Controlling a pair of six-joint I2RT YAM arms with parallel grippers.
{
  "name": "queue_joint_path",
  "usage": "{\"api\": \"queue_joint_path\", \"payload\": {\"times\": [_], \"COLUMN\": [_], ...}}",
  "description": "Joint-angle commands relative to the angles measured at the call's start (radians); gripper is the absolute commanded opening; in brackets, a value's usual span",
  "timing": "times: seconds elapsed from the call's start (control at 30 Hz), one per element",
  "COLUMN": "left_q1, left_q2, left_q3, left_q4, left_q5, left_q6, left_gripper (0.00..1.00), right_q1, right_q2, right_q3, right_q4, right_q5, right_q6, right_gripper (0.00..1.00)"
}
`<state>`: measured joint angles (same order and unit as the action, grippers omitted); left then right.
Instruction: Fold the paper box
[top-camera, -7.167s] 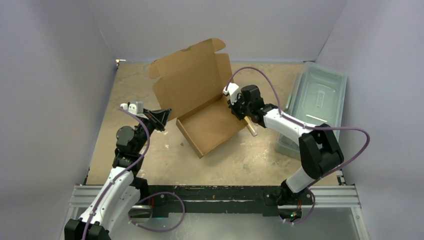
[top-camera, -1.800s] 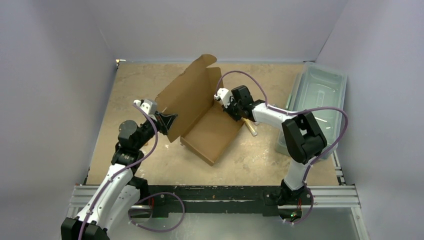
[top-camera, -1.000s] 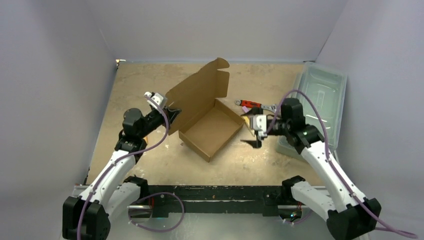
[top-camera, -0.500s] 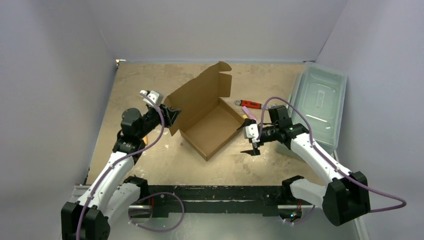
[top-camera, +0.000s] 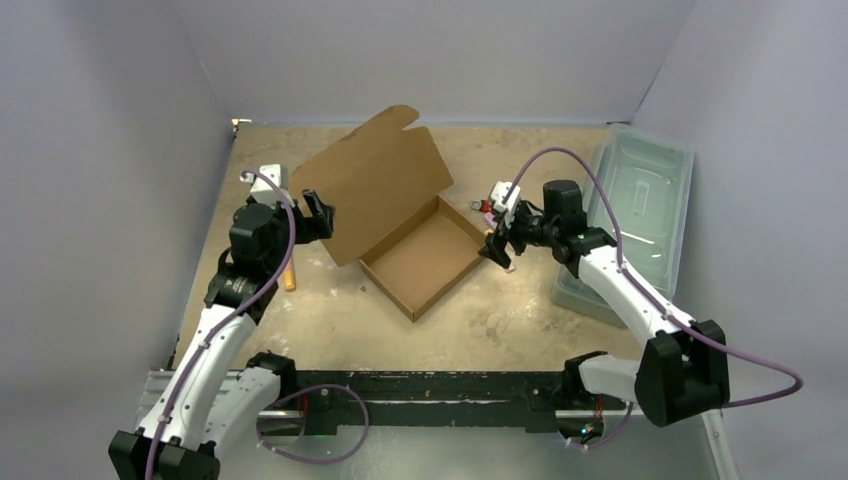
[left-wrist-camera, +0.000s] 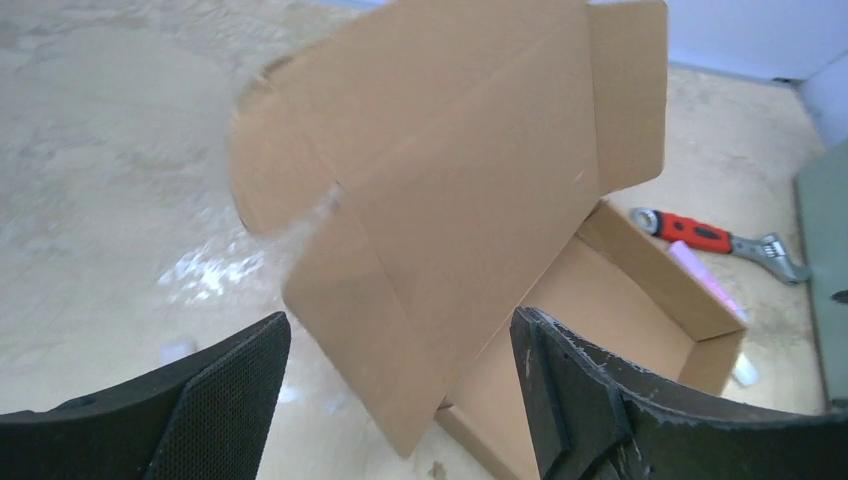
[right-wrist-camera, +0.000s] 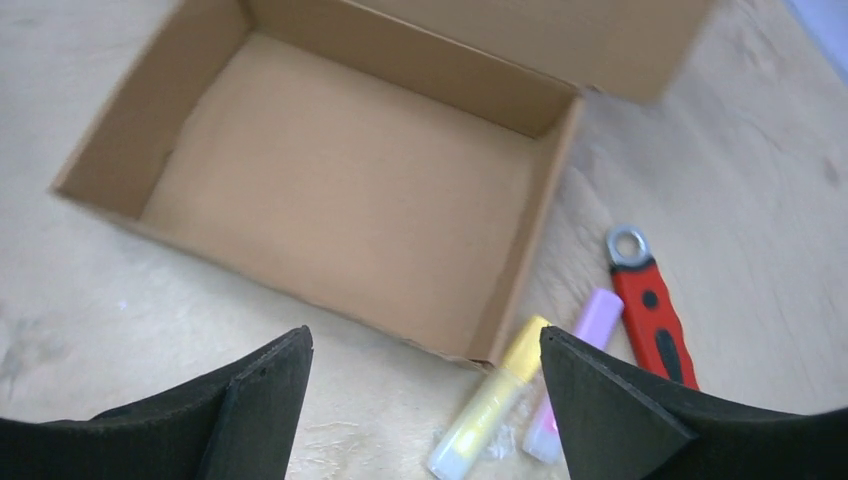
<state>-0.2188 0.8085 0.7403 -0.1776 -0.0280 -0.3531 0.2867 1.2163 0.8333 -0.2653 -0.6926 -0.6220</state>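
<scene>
Your left fingers (left-wrist-camera: 228, 405), spread, sit just off the paper box (top-camera: 400, 215) lid. Your right fingers (right-wrist-camera: 610, 410), spread, are beside its right wall. Lid corner is blurred.

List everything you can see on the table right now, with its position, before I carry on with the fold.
paper box: one, brown, mid-table, tray formed, lid standing open
wrench: one, red handle, on the table right of the box
yellow marker: one, yellow, beside the box's right wall
lilac marker: one, lilac, alongside the yellow one
small stick: one, orange, left of the box; too small to identify
plastic bin: one, translucent grey-green, at the table's right edge
table: one, beige
left arm: one, white and black, left of the lid; jaws open, empty
right arm: one, white and black, over the markers; jaws open, empty
</scene>
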Motion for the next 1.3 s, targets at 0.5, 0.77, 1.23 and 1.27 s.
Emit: {"api": "queue_joint_path", "payload": {"times": [0.5, 0.77, 1.23, 1.27], "left_q1": [-0.001, -0.001, -0.001, -0.001], "left_q2": [-0.197, -0.206, -0.195, -0.196], "left_q3": [-0.068, -0.07, -0.068, -0.068], "left_q4": [-0.147, -0.157, -0.161, -0.161], "left_q5": [-0.113, -0.105, -0.107, -0.109], "left_q6": [0.075, 0.075, 0.078, 0.078], "left_gripper": [0.81, 0.81, 0.81, 0.81], "right_q1": [-0.017, -0.021, -0.04, -0.04], "right_q2": [0.341, 0.507, 0.65, 0.653], "right_q3": [0.195, 0.296, 0.34, 0.34], "right_q4": [0.09, 0.019, -0.047, -0.049], "right_q5": [0.576, 0.599, 0.551, 0.546], "right_q6": [0.306, 0.283, 0.265, 0.266], "right_gripper": [0.39, 0.43, 0.45, 0.45]}}
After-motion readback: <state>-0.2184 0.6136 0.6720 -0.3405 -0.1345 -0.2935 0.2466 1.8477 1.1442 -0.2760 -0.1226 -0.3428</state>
